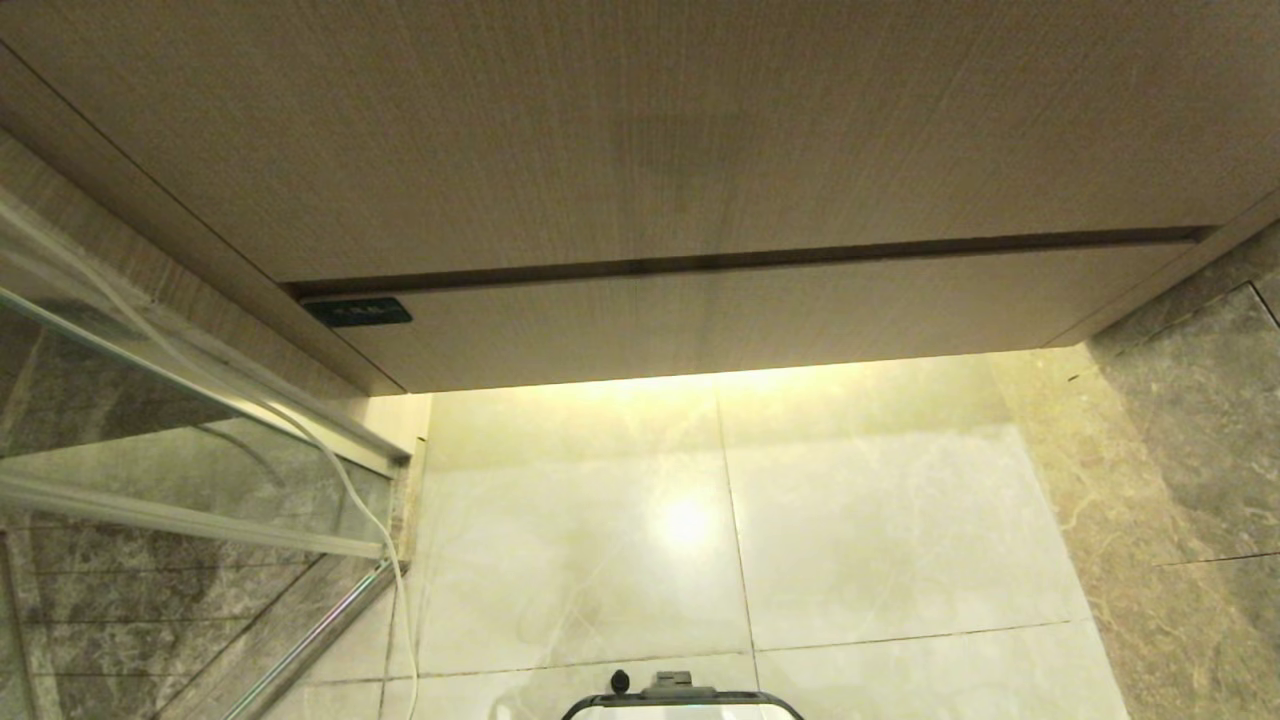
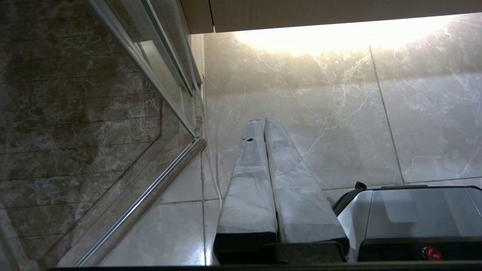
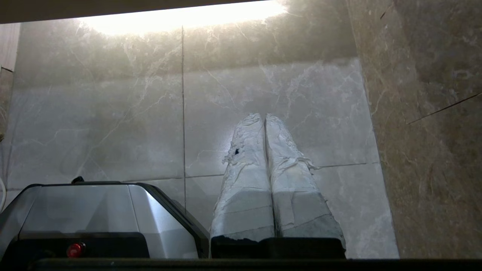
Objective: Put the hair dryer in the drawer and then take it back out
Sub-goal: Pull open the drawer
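One drawer [image 1: 760, 320] is in view, shut, its flat light-wood front flush under the taller wood panel [image 1: 640, 130] above it; hair dryer not visible in any view. Small dark label [image 1: 357, 312] sits at the drawer front's upper left corner. Warm light spills from under the drawer onto the pale marble floor tiles [image 1: 580, 540].

Left gripper [image 2: 262, 120] points mostly forward, tilted down, both wrapped fingers [image 2: 248, 169] pressed together, holding nothing. Drawer's bottom edge is well ahead of its tips, across the floor. Glass shower door [image 2: 162, 52] with a metal rail [image 2: 150, 195] stands just beside this gripper on its outer side, a thin white cord [image 1: 340, 470] running down along the door frame. Robot's grey base [image 2: 410, 214] with a red button [image 2: 432, 253] is close on its inner side.

Right gripper [image 3: 263, 115] points the same way, fingers [image 3: 246, 169] pressed together, empty, over the tiles. Dark marble wall [image 3: 433, 113] is near on its outer side; the grey base is on its inner side. Neither gripper shows in the head view, only the base's front edge at the bottom.
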{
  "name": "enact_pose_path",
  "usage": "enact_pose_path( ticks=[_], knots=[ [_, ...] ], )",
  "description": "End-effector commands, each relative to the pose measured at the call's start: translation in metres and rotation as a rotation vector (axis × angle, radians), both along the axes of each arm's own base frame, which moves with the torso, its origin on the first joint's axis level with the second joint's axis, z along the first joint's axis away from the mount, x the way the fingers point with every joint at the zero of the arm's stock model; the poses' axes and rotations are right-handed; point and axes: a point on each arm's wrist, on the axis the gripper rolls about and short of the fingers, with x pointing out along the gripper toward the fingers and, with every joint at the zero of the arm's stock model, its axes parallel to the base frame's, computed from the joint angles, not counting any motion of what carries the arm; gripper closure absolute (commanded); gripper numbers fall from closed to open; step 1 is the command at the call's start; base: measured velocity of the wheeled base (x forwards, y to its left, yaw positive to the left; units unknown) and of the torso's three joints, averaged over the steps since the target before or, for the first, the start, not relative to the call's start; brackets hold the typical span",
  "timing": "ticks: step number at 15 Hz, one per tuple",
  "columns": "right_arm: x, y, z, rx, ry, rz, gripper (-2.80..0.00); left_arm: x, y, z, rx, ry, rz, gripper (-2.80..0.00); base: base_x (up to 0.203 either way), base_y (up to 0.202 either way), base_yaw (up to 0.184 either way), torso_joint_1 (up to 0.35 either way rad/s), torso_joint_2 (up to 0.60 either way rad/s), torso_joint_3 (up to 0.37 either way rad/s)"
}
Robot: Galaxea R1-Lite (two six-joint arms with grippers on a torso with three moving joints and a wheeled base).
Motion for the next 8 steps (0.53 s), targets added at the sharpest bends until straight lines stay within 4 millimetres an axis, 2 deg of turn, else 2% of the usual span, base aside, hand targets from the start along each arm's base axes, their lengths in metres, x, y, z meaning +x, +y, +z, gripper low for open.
enact_pose_path(
  ticks=[1,6,7,8],
  knots=[
    [0.000,0.000,0.000,-0.001,0.001,0.001,0.00,0.000,0.000,0.000,0.000,0.001,0.000,0.00,0.000,0.000,0.000,0.000,0.00,0.000],
    [0.000,0.000,0.002,-0.016,-0.017,0.000,0.00,0.000,0.000,0.000,0.000,0.001,0.000,0.00,0.000,0.000,0.000,0.000,0.00,0.000],
    [-0.002,0.000,0.010,-0.018,-0.036,0.008,0.00,0.000,0.000,0.000,0.000,0.001,0.000,0.00,0.000,0.000,0.000,0.000,0.00,0.000],
    [-0.007,0.001,0.029,-0.017,-0.066,0.030,0.00,0.000,0.000,0.000,0.000,0.000,0.000,0.00,0.000,0.000,0.000,0.000,0.00,0.000]
  ],
)
